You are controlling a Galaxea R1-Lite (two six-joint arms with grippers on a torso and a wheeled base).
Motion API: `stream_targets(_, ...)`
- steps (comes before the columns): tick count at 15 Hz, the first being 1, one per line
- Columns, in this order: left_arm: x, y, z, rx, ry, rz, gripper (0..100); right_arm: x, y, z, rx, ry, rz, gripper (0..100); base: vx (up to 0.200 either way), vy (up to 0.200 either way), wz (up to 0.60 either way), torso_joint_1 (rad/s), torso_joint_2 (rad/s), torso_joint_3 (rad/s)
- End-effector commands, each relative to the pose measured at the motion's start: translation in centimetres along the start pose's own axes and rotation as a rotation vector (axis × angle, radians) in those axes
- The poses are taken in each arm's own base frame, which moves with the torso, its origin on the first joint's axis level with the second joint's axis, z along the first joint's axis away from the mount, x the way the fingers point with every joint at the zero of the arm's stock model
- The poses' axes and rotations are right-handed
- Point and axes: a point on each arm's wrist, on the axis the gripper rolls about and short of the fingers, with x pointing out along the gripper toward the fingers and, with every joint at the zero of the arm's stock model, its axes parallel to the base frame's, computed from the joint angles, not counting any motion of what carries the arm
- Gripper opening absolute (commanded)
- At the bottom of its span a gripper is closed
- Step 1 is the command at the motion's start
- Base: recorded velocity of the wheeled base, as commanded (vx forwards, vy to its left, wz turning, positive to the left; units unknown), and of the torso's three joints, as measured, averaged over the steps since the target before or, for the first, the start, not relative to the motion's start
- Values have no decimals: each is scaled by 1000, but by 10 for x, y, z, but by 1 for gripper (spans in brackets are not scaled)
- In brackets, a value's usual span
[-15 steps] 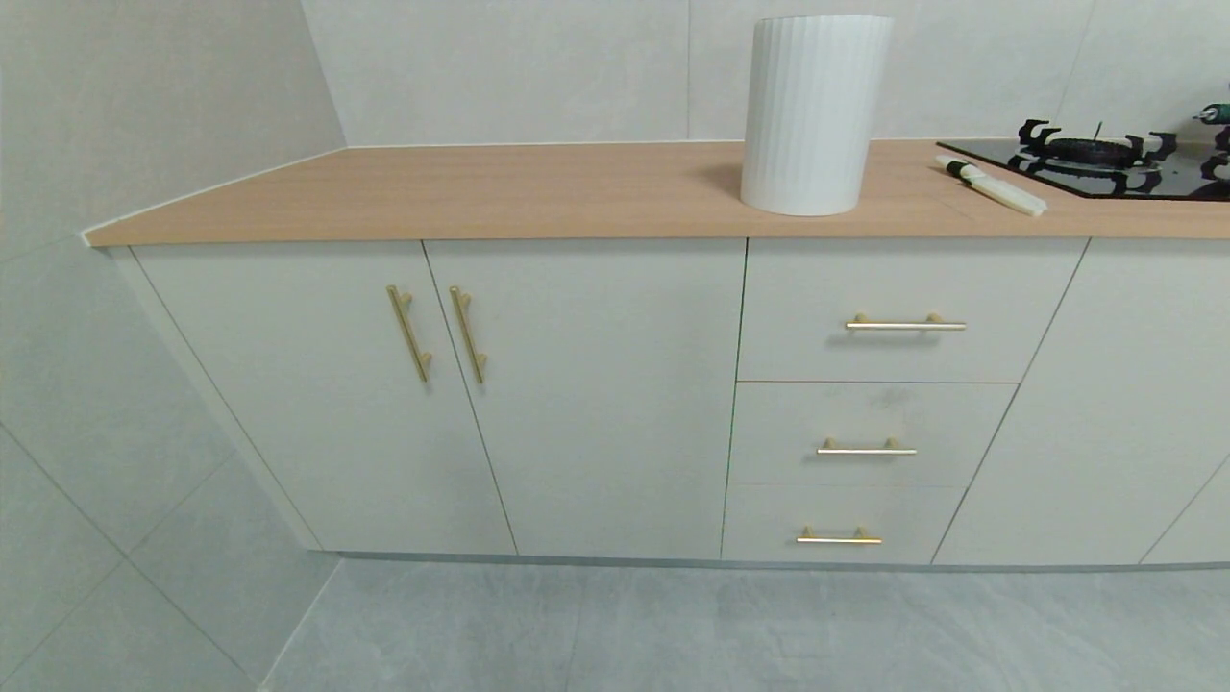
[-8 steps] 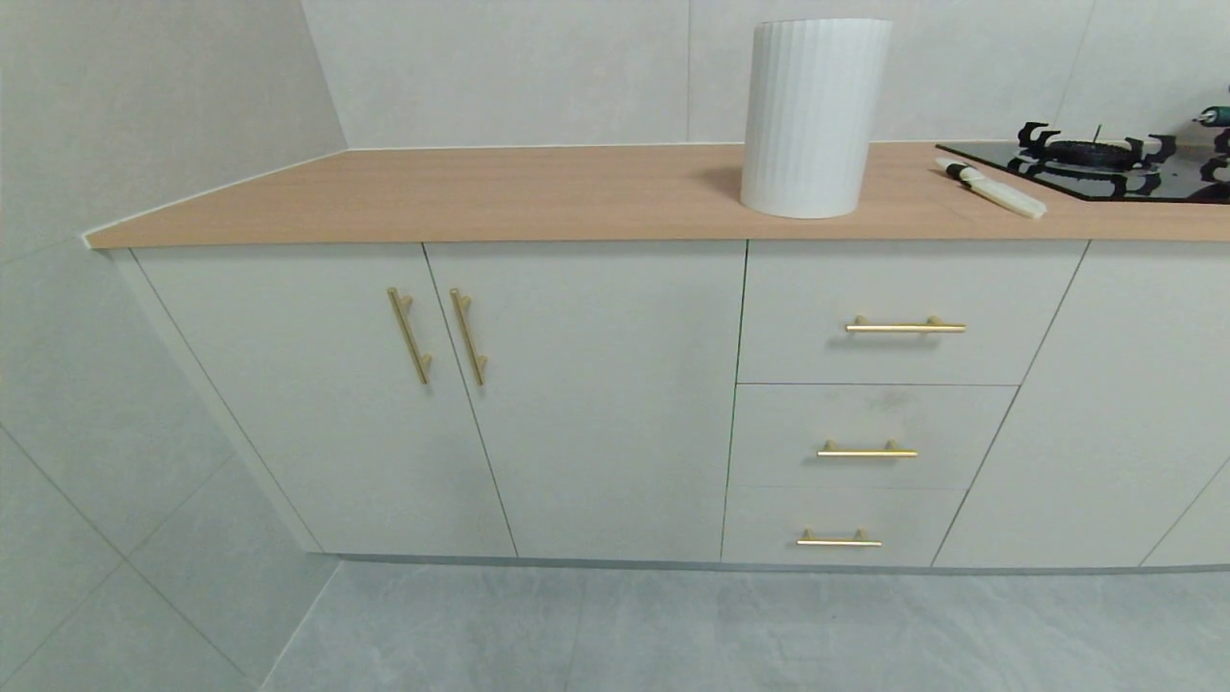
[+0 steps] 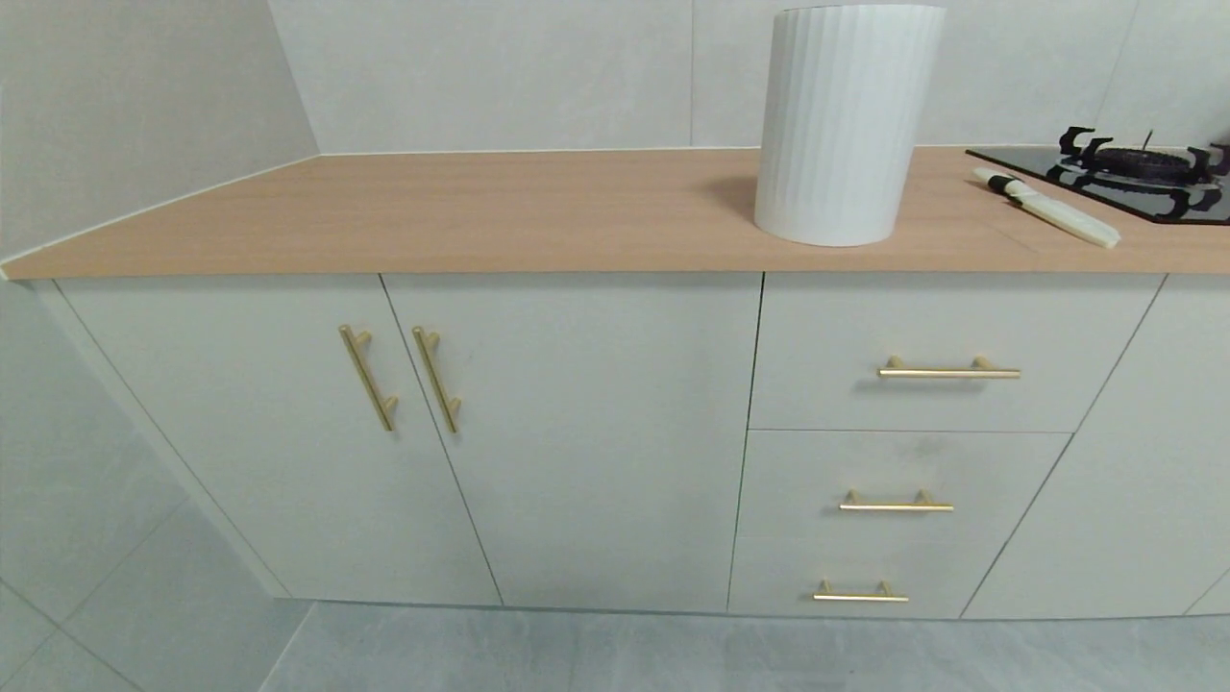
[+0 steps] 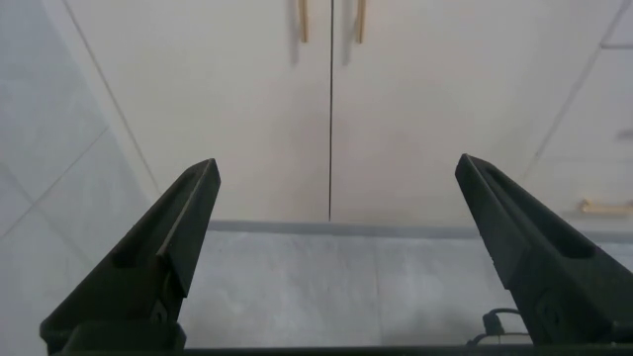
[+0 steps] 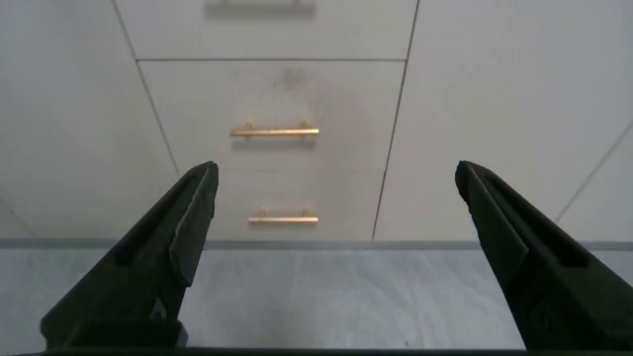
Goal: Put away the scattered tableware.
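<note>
My left gripper (image 4: 336, 168) hangs low in front of the cupboard doors (image 4: 247, 109), its jaws spread wide with nothing between them, the grey floor (image 4: 297, 287) beneath. My right gripper (image 5: 335, 168) is just as wide open and empty, facing the drawers (image 5: 272, 99), whose gold handles (image 5: 274, 131) sit one above another. Up on the wooden counter (image 3: 480, 207) a knife (image 3: 1047, 205) lies flat, its dark end pointing toward the wall. It lies between a tall white ribbed container (image 3: 836, 125) and the black stove (image 3: 1134, 168), just beside the stove's edge and apart from the container. The container stands upright above the top drawer. All doors and drawers are shut.
</note>
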Motion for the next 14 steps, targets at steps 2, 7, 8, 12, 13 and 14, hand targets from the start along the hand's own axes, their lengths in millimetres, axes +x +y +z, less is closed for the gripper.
stream_targets(2,0,0,0,0,1,1,100,0,0,0,0,2,0,100,200,0,0,2,0,0)
stream_targets(7,0,0,0,0,1,1,100,0,0,0,0,2,0,100,200,0,0,3,1,0)
stream_targets(8,0,0,0,0,2,1,100,0,0,0,0,2,0,100,200,0,0,2,2,-2)
stream_targets(12,0,0,0,0,1,1,100,0,0,0,1,1,0,100,50,0,0,-1,3,1)
stream_targets(13,0,0,0,0,1,1,100,0,0,0,1,1,0,100,0,0,0,0,0,0)
stream_targets(14,0,0,0,0,1,1,100,0,0,0,1,1,0,100,0,0,0,0,0,0)
